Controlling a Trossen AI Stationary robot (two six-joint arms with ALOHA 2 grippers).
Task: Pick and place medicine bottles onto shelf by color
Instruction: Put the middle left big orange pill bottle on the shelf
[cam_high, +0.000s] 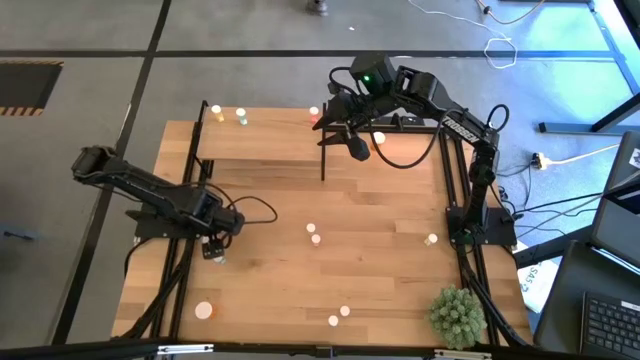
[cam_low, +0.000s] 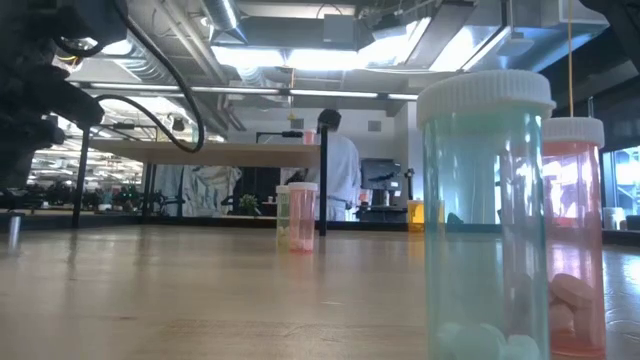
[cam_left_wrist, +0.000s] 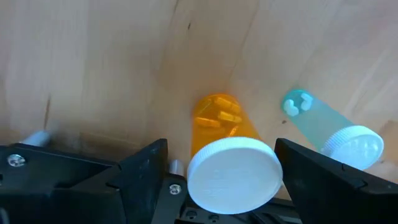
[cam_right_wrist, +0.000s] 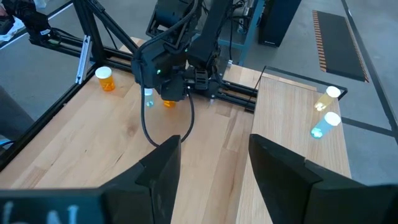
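Bright ceiling lights (cam_low: 300, 50) glare in low view; near bottles blurred.

No writing, label, brand or number can be read on any bottle here.

- The left arm (cam_high: 150, 195) was dark and jointed, trailing a black cable.
- The right arm (cam_high: 440, 110) was dark, with a green light and white lettering.
- Silver screws marked the left wrist housing.
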